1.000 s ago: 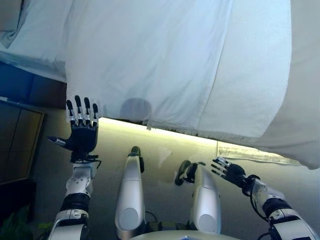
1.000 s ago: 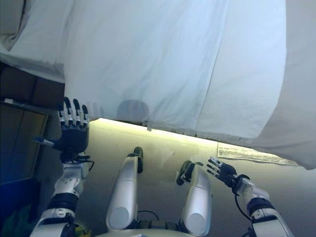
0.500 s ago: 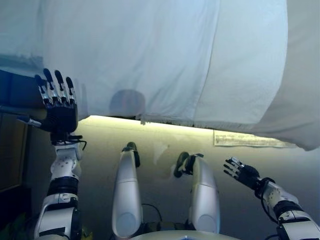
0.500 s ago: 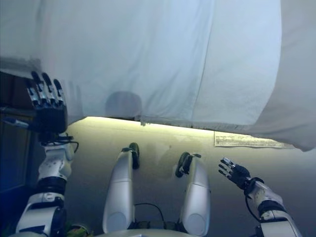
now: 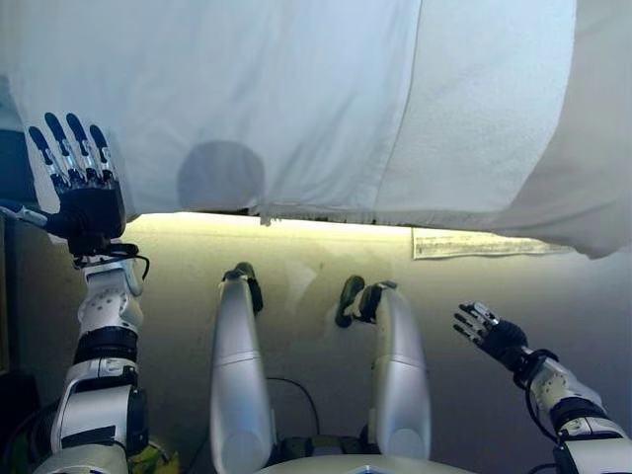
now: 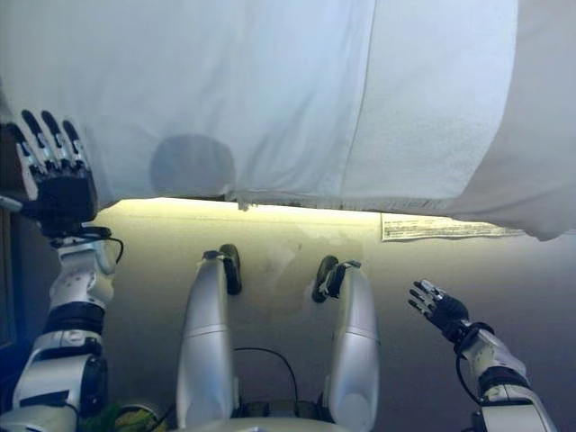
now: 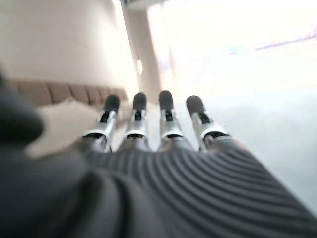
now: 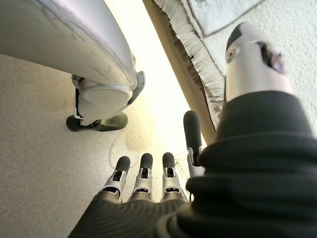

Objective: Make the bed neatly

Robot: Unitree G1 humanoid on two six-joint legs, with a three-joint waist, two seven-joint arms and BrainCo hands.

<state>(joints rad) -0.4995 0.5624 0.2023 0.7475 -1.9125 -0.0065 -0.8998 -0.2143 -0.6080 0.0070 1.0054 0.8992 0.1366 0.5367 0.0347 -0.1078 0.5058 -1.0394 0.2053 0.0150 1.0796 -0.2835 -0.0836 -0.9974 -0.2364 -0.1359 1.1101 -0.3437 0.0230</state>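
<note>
The bed fills the top of the eye views under a white quilt (image 5: 296, 89) that hangs over the near edge; a seam runs down it right of the middle. My left hand (image 5: 84, 202) is raised at the left, by the quilt's hanging left corner, fingers (image 7: 166, 116) straight and spread, holding nothing. My right hand (image 5: 494, 334) hangs low at the right over the floor, well below the quilt, fingers (image 8: 143, 178) straight and empty.
A lit strip of floor (image 5: 296, 237) runs along the bed's lower edge. The quilt's pale fringed edge hangs at the bed's side and shows in the right wrist view (image 8: 198, 59). A dark cabinet (image 5: 10, 296) stands at the far left.
The camera has shifted, so the bed sits further left and higher in view. My left hand has come down toward the quilt's left corner. My right hand has dropped lower and to the right.
</note>
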